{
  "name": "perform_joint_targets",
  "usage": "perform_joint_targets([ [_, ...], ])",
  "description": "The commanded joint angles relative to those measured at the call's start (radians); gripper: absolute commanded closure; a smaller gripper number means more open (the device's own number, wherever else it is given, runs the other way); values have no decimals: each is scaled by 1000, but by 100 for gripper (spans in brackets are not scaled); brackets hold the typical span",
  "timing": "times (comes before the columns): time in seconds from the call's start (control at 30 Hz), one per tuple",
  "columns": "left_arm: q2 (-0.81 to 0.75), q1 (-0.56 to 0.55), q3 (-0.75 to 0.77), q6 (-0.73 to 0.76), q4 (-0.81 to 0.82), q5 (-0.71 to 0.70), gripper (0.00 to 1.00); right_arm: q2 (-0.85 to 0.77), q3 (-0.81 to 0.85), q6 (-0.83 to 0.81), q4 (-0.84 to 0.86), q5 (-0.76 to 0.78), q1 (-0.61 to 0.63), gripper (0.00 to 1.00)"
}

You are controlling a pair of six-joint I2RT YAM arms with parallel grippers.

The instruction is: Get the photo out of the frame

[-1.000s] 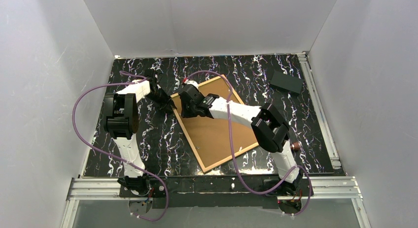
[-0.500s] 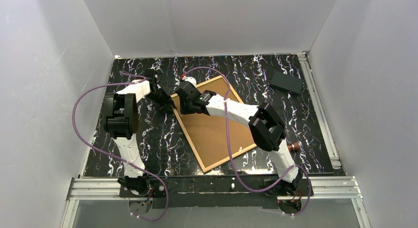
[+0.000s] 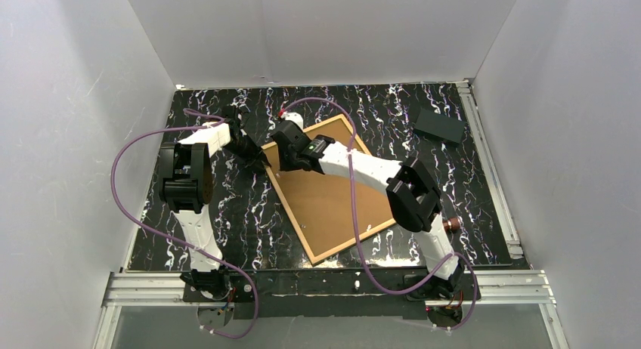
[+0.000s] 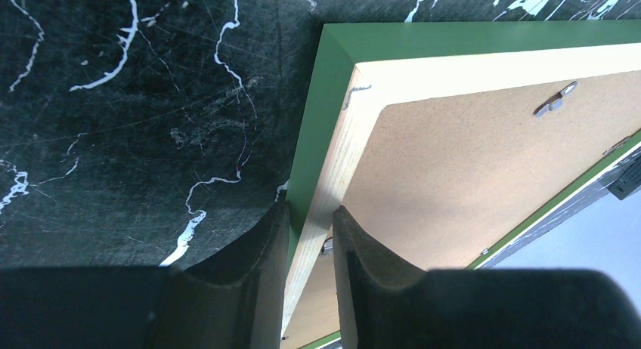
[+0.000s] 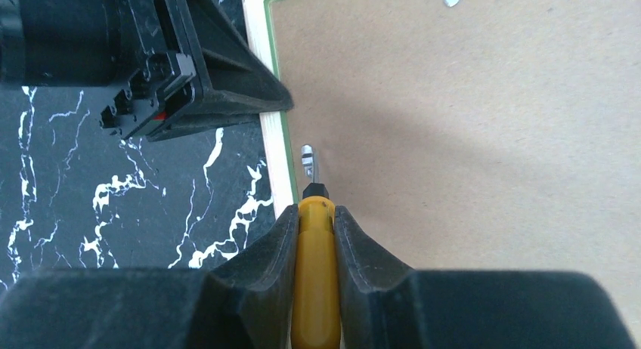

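Nudging the screwdriver point(image 5: 315, 288), clamped in the right gripper point(image 5: 315, 217), up to a clip point(image 5: 307, 159) at the frame's point(image 5: 277, 168) edge to free the backing point(image 5: 469, 137).

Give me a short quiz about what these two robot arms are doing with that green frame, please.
1. True or false: the frame lies with its brown backing panel facing up.
2. What does the right gripper hold? A) a yellow-handled screwdriver B) a photo C) nothing
3. Fill in: the left gripper pinches the frame's ____.
Key: 1 true; 2 A; 3 edge.
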Motion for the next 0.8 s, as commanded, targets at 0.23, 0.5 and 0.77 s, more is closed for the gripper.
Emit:
perform_joint_targets([
  [0.23,28,6,9,25,-183,-70,86,-195,-66,11,-37,-57,-7,99],
  [0.5,-57,5,-2,1,-183,-36,36,-469,-395,70,-133,-159,21,99],
  [0.77,-230,-59,-156,-41,-176,-57,27,-634,-649,161,-123,-183,104,99],
])
